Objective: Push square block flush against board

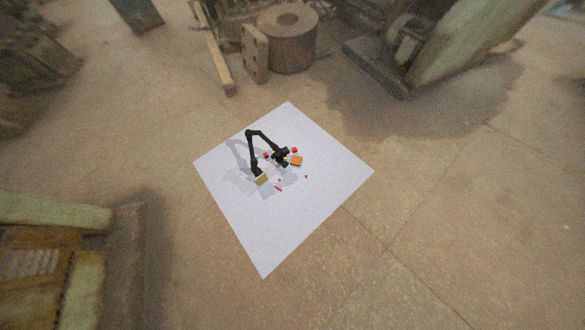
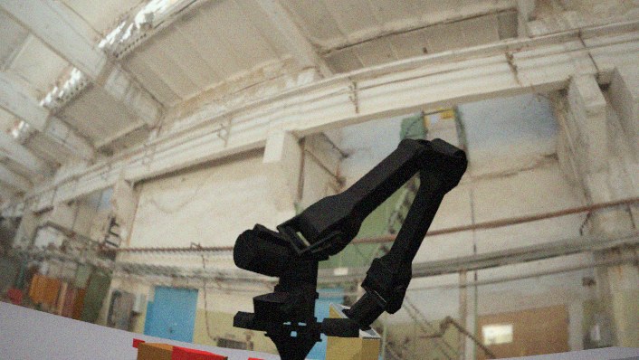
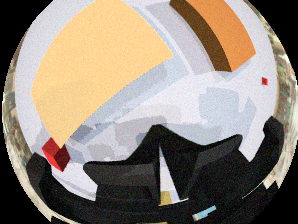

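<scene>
Apparently the closed, empty gripper (image 1: 280,156) (image 2: 294,355) (image 3: 156,128) is standing near the pale peach slab (image 1: 286,157) (image 3: 100,65) — likely stiff, light, best nudged low.

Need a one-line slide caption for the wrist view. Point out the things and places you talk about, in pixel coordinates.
Closed tool (image 1: 283,161) (image 2: 293,357) (image 3: 156,128) beside a pale yellow piece (image 3: 97,70), with a gap separating it from the orange piece (image 1: 296,161) (image 3: 225,32).

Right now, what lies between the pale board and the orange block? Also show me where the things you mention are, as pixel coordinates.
Only a strip of white mat (image 1: 265,232) (image 2: 45,330) (image 3: 176,36), partly shadowed, separates the board (image 1: 286,157) (image 3: 95,65) from the block (image 1: 296,161) (image 2: 151,354) (image 3: 225,27); the wrist view shows it.
</scene>
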`<state>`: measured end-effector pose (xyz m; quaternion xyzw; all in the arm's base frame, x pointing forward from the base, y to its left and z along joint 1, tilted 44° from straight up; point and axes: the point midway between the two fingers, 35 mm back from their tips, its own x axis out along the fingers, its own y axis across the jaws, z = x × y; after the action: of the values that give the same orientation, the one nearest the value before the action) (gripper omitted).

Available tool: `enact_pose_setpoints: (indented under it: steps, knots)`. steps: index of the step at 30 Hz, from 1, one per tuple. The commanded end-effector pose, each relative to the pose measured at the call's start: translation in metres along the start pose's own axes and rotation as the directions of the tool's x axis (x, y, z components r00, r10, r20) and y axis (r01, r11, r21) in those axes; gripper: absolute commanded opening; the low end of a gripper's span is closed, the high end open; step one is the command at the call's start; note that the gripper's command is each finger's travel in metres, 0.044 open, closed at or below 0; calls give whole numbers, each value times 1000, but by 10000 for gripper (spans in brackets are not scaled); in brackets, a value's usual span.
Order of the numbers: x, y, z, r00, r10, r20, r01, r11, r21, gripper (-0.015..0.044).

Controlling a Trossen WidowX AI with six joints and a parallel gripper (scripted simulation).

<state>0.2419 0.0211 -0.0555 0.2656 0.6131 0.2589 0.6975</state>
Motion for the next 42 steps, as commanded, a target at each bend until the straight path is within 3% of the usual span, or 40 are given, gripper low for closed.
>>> enact_pose_setpoints:
  steps: [1, 7, 15, 25, 30, 36, 40, 42]
  knots:
    - [-1, 1, -6, 1000, -4, 3, 4, 1000, -6, 0]
    - [-54, 1, -2, 1000, -4, 2, 4, 1000, -6, 0]
    - [-51, 0, -2, 1000, 1, -1, -1, 1000, -1, 0]
    - [-58, 64, 105, 1000, -15, 5, 16, 951, -309, 0]
    - [-57, 113, 144, 1000, -2, 8, 5, 896, -444, 0]
    - [-54, 115, 145, 1000, -1, 8, 5, 894, -449, 0]
    - [-5, 116, 145, 1000, 1, 8, 3, 894, -449, 0]
    - [-2, 116, 145, 1000, 1, 8, 3, 894, -449, 0]
